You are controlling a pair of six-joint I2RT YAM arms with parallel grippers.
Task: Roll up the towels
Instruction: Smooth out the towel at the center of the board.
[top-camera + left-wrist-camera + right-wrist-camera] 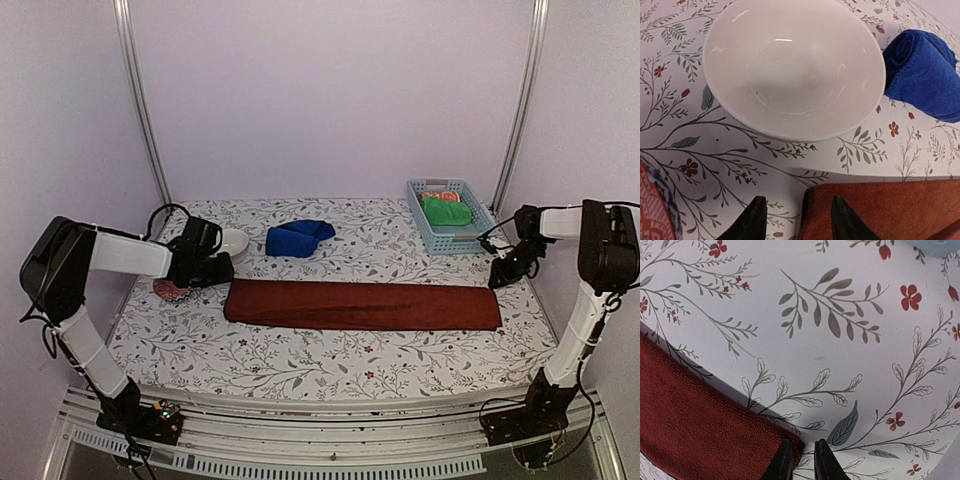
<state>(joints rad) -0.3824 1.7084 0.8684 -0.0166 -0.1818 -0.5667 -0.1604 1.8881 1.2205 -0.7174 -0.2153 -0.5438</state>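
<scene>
The red towel (360,305) lies flat; my left hand (799,202) gapes astride its left corner. My right hand (802,444), at its right corner (gripping? I cannot tell), may slip, skewing the roll.

A white tablecloth printed with grey leaves and red flowers (330,350) covered the table. A round glossy white bowl (790,70) stood on it at the far left. A light blue slatted plastic basket (414,212) at the far right held a bright green cloth (446,211) and an orange patterned cloth (440,196). Left of the bowl lay a red patterned piece (652,210), possibly another cloth.
</scene>
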